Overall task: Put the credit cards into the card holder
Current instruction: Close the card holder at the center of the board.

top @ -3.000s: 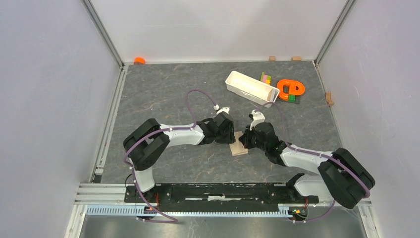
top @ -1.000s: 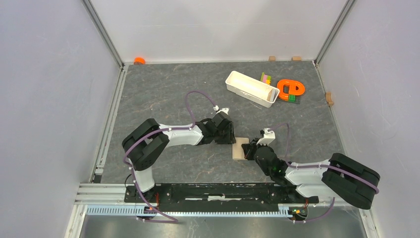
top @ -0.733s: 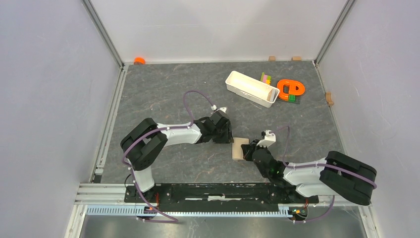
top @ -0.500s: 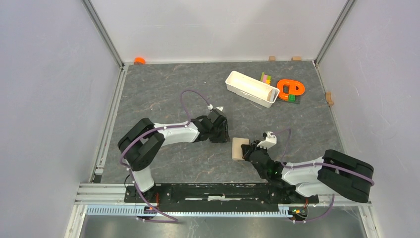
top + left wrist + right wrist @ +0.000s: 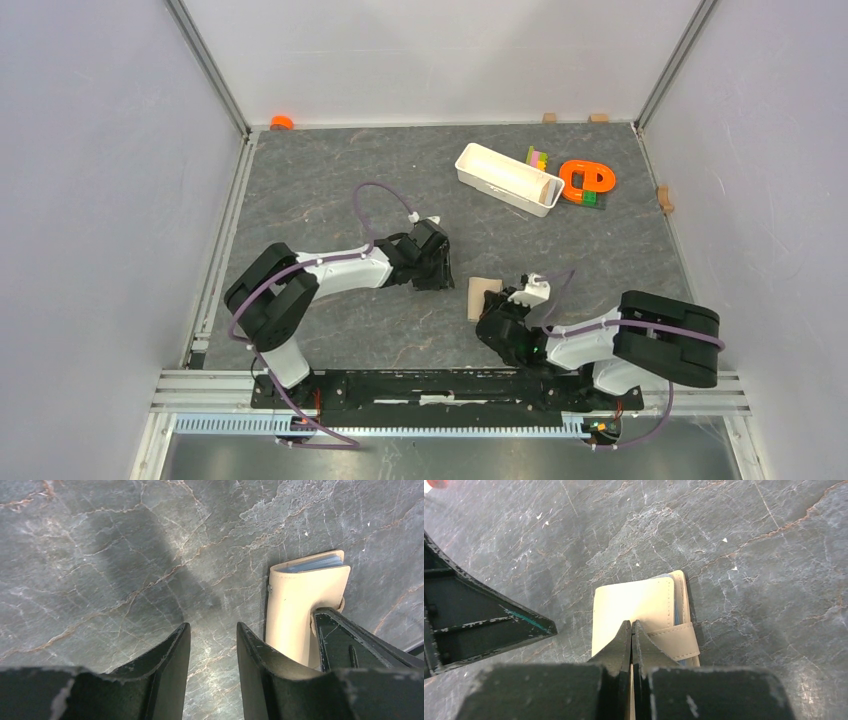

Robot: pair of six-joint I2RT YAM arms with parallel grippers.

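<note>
The card holder lies folded on the table, with a pale blue edge showing along one side. I judge the cards are in. My right gripper, fingers pressed together and holding nothing, sits over the card holder's snap tab. My left gripper, slightly spread and empty, hangs just beside the card holder. Next I'd check that the tab is pressed down, then lift clear.

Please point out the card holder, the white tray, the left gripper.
card holder (image 5: 634, 605), right wrist view, on its tan cover.
white tray (image 5: 500, 192), top external view, on its near wall.
left gripper (image 5: 212, 627), left wrist view, midway between its fingertips.
</note>
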